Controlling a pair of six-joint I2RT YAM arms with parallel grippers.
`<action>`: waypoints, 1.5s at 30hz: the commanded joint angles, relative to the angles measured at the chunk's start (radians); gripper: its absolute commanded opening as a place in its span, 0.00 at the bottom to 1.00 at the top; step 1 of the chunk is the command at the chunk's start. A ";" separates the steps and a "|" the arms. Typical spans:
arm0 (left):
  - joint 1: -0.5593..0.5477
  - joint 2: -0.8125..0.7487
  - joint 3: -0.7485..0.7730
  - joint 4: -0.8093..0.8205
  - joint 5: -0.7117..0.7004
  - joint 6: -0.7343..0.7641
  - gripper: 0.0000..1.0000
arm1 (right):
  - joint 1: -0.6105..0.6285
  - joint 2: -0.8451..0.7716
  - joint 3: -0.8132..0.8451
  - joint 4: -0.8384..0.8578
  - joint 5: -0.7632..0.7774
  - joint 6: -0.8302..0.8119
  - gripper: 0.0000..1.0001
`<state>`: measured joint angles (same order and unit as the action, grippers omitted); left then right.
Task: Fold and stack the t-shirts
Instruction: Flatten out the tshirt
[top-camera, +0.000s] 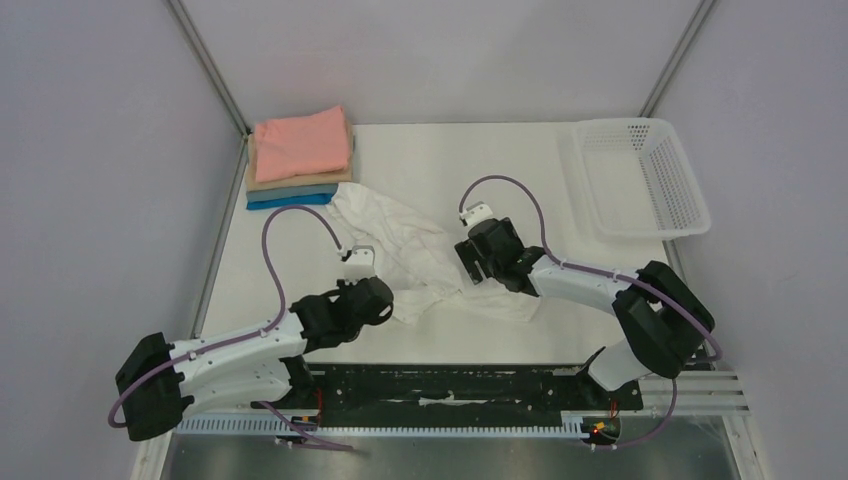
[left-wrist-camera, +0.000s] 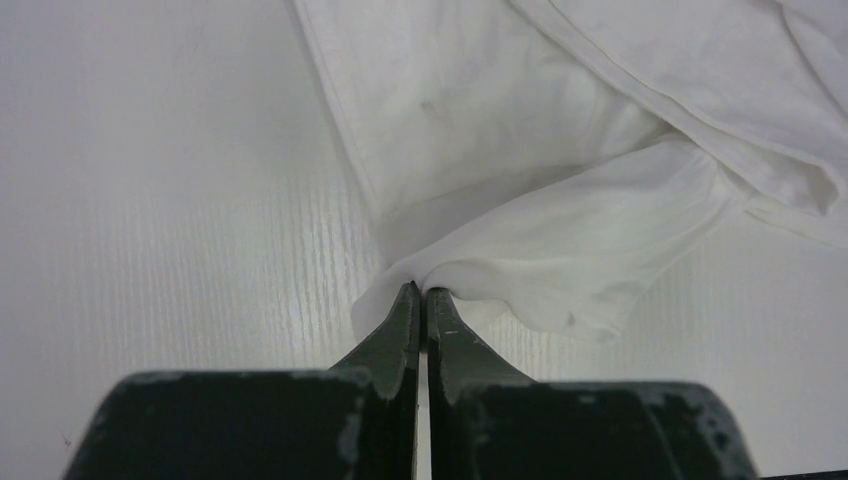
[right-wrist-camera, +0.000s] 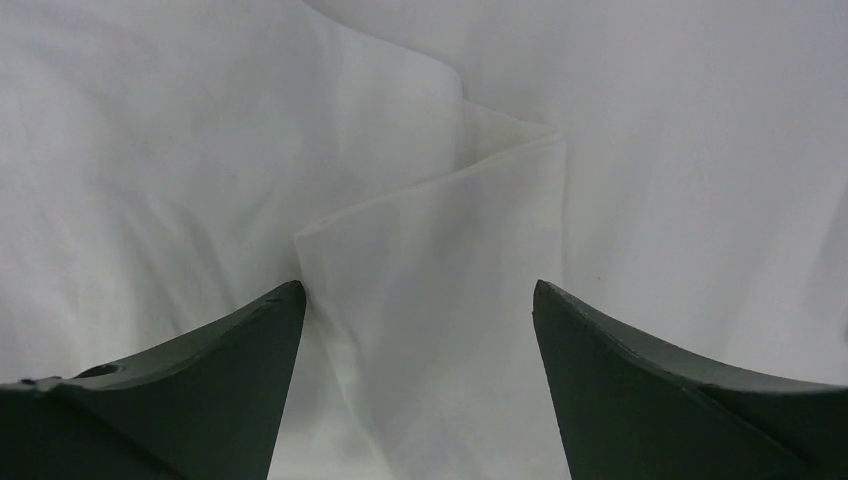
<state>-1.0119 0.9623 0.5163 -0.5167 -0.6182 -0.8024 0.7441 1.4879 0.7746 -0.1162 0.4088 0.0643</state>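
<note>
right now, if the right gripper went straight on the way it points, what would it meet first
The white t-shirt: a folded flap of it lies straight ahead of the open right gripper. How near it is, the wrist view alone cannot settle.

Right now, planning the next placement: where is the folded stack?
Top view: the folded stack sits at the far left corner of the table, just beyond the crumpled white t-shirt.

A white plastic mesh basket (top-camera: 690, 195) sits at the far right corner of the white table (top-camera: 480, 160), its long side running along the table's right edge. Pale grey wall panels (top-camera: 100, 150) close in three sides, with metal posts (top-camera: 208, 65) at the far corners. Along the near edge lie a black plate (top-camera: 450, 383) and a slotted aluminium rail (top-camera: 430, 427).
</note>
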 joint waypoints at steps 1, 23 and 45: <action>0.001 -0.022 -0.021 0.047 -0.011 0.011 0.02 | 0.014 0.037 0.032 0.009 -0.003 0.026 0.85; 0.001 -0.043 -0.033 0.031 -0.049 -0.013 0.02 | 0.014 0.048 -0.001 0.075 0.050 0.078 0.38; 0.001 -0.092 0.054 -0.144 -0.272 -0.165 0.02 | -0.180 -0.237 -0.140 0.141 0.092 0.215 0.00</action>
<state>-1.0119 0.9089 0.4953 -0.5808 -0.7212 -0.8513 0.6575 1.3926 0.6827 -0.0151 0.4561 0.2138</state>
